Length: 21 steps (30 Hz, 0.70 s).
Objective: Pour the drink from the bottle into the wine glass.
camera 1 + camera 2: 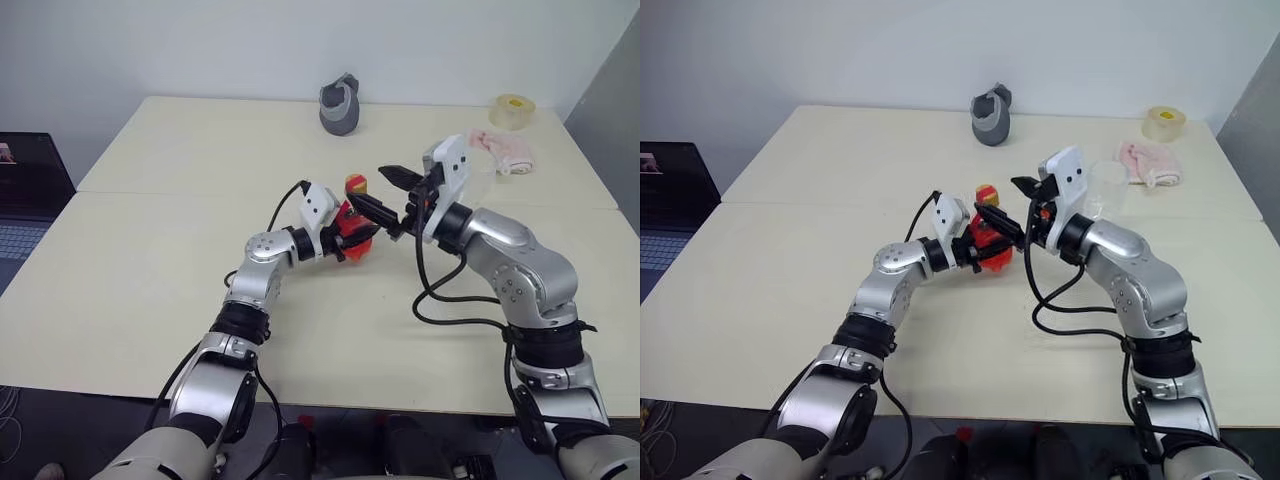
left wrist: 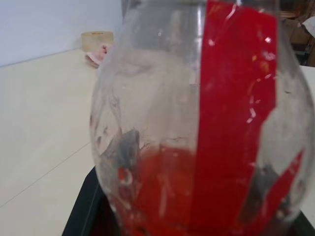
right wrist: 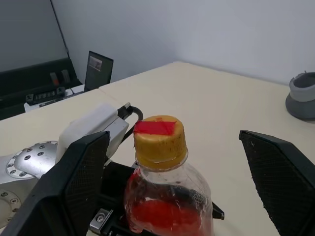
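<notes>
Yellow-tan cap [image 3: 160, 139], still screwed on; red tape patch on its top. So the step in hand is opening the bottle, not pouring.

Nearest, mid-table: left gripper [image 1: 990, 240] is clamped round the body of the bottle [image 1: 352, 222], holding it upright above the table [image 1: 150, 260], roughly central between the side edges. Left wrist view: clear plastic wall, red label strip, and the drink [image 2: 162, 191] sitting low in the bottle, well under half full.

Just beside it: right gripper [image 3: 177, 172], fingers spread wide, one either side of the cap. Neither finger touches the cap. Nothing is held.

Further back, toward the right edge: the wine glass [image 1: 1106, 187], upright and empty as far as I can tell, partly hidden behind the right wrist. Beyond it a pink cloth [image 1: 1150, 162], and a tape roll [image 1: 1164, 123] near the far right corner. A grey cup [image 1: 991, 115] stands at the far edge, centre.

Judgement on the next move: the right fingers need to close squarely on the cap and twist while the left keeps the bottle from turning. With the cap off, the bottle goes over to the glass for a slow tilt.
</notes>
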Available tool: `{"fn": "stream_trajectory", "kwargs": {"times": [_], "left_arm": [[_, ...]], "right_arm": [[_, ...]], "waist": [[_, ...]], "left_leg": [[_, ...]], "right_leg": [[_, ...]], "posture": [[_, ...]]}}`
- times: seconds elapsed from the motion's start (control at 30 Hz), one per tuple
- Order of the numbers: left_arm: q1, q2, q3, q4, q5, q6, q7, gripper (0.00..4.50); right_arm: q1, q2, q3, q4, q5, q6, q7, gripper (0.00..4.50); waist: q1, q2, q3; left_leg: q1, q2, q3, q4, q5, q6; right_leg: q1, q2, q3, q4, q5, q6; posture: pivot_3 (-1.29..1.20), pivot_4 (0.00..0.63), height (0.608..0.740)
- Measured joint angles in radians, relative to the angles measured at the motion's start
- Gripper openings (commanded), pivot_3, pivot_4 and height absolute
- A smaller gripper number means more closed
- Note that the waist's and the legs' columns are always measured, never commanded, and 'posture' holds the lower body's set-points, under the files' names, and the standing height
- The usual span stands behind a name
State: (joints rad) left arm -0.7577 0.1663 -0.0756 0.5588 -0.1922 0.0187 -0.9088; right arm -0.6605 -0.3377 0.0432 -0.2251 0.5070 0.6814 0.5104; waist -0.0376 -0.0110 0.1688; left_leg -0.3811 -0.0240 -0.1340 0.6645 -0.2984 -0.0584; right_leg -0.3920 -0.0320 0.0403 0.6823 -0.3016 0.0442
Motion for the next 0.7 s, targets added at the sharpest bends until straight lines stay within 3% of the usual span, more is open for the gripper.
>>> {"fn": "stream_trajectory", "kwargs": {"times": [0.27,0.37,0.63,0.7], "left_arm": [[0.003,-0.012,-0.005,-0.018,-0.004,0.014,0.000,1.92],[0.003,-0.012,-0.004,-0.018,-0.004,0.015,0.000,1.92],[0.003,-0.009,-0.004,-0.018,-0.004,0.014,0.002,1.92],[0.003,-0.007,-0.004,-0.018,-0.004,0.014,0.002,1.90]], "right_arm": [[-0.020,0.025,0.015,0.033,-0.021,-0.022,0.012,4.50],[-0.022,0.033,0.015,0.036,-0.021,-0.022,0.013,3.90],[-0.037,0.045,0.006,0.037,-0.011,-0.016,0.013,1.20],[-0.037,0.046,0.006,0.037,-0.011,-0.016,0.014,1.18]], "waist": [[-0.004,0.000,0.000],[-0.005,0.000,0.000],[-0.005,0.000,0.000],[-0.005,0.000,0.000]], "left_leg": [[0.000,0.000,0.000,0.000,0.000,0.000],[0.000,0.000,0.000,0.000,0.000,0.000],[0.000,0.000,0.000,0.000,0.000,0.000],[0.000,0.000,0.000,0.000,0.000,0.000]], "right_leg": [[0.000,0.000,0.000,0.000,0.000,0.000],[0.000,0.000,0.000,0.000,0.000,0.000],[0.000,-0.001,0.000,0.000,0.000,0.000],[0.000,-0.001,0.000,0.000,0.000,0.000]], "posture": [[0.00,0.150,0.740],[0.00,0.150,0.740],[0.00,0.150,0.740],[0.00,0.150,0.740]]}}
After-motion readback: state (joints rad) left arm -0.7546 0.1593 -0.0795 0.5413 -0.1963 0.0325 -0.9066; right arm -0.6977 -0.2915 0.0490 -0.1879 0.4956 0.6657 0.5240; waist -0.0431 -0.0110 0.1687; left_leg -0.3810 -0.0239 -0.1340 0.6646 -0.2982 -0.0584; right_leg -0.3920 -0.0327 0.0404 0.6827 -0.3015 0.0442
